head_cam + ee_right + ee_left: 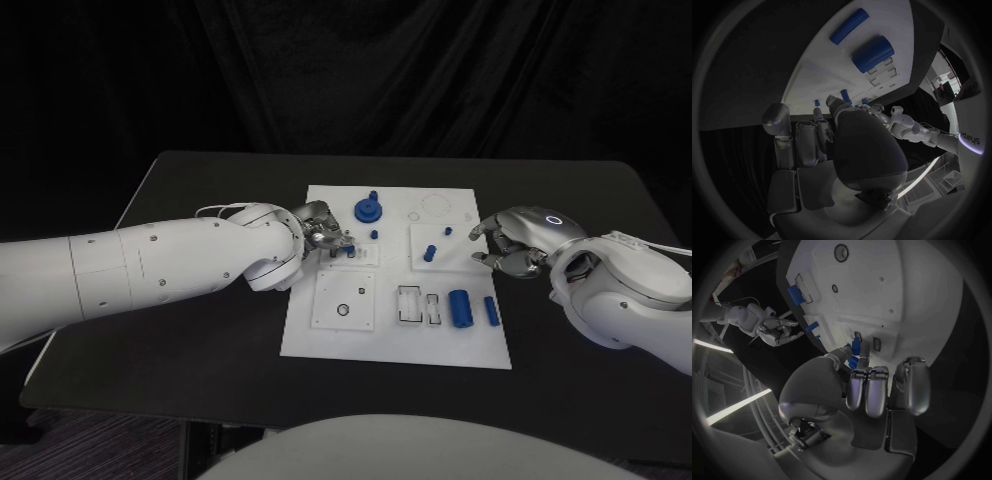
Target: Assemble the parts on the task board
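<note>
Left robot hand (320, 238) is hovering over the left middle of the white task board (325, 335) and pinching a small blue part (856, 347) in its fingertips, just above the board. Right robot hand (508, 243) is hanging at the board's right edge with its fingers curled in and holding nothing. Two blue parts, a thick cylinder (460, 308) and a thin bar (492, 311), are lying on the board near it. All of it is sitting on the black worktop (188, 350).

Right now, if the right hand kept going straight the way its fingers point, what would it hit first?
Probably the small blue peg standing on the task board; the right hand points across the board's edge toward it, though depth is unclear.
</note>
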Available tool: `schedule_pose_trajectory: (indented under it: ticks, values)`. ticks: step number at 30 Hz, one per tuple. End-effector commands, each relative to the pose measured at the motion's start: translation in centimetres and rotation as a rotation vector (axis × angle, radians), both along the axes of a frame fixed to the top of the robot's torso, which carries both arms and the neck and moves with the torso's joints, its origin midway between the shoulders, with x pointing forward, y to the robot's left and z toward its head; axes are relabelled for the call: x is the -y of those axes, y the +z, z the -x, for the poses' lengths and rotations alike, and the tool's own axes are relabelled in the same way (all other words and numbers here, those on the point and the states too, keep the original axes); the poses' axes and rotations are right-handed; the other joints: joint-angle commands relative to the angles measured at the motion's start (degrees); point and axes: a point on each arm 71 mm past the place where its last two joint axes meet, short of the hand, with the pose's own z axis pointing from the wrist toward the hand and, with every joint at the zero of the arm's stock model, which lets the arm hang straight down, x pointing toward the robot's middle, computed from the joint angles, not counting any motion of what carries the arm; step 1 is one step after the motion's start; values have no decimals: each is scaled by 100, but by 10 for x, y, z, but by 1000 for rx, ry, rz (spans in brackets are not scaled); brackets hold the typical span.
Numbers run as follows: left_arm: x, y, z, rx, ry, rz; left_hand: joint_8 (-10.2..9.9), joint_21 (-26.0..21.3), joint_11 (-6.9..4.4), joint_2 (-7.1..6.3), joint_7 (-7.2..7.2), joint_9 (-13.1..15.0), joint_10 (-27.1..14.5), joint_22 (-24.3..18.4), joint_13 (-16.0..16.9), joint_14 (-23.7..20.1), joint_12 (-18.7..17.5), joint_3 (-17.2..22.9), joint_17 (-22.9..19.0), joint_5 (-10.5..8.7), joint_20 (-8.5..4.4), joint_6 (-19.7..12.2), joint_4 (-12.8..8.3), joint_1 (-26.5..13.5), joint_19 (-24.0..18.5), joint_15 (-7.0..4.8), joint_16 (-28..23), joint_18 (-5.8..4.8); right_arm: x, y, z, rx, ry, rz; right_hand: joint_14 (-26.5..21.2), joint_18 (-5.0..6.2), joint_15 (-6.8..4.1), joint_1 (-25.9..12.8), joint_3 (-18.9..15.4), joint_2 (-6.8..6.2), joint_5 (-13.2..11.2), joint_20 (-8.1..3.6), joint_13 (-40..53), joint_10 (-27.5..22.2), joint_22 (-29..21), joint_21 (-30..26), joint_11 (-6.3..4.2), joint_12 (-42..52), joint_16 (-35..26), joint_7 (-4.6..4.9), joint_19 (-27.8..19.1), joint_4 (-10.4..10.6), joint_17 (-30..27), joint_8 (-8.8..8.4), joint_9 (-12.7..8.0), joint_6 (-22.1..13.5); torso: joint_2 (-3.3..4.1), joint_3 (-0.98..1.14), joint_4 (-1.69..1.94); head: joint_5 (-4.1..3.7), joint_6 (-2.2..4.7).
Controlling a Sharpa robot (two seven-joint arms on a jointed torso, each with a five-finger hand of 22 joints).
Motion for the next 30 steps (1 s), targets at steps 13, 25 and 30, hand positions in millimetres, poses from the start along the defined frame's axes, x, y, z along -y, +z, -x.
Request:
schedule_pose_trajectory:
  ticks: [13,25,30]
  values:
    - [0,-6,3,-23,-18,-1,-30,-85,-26,15,-37,-23,583,1071,1509,596,20,98,1509,-153,17,-2,-50,-66,-64,-14,15,111,1,0,0,7,-16,0,-37,55,13,15,27,-17,11,0,171,-34,656,-12,-3,-14,-18,9,-35,10,364,-21,-12,9,-1,-1,4,6,1]
    - [-5,-7,6,-26,-14,2,-36,-76,-29,18,-41,-26,583,1075,1509,596,20,114,1509,-172,17,-4,-70,-43,-58,-15,15,108,1,0,0,7,-16,0,-39,55,13,12,28,-17,10,1,172,-33,657,-12,-3,-14,-20,9,-34,12,362,-21,-14,14,0,-1,2,16,1]
    - [-6,-7,7,-26,-13,3,-36,-80,-29,19,-41,-26,583,1073,1509,596,20,115,1509,-174,17,-3,-70,-43,-61,-16,15,110,1,0,-1,6,-17,1,-39,55,13,12,28,-17,10,1,172,-33,657,-12,-3,-14,-20,9,-34,12,362,-21,-14,14,-3,0,3,12,1]
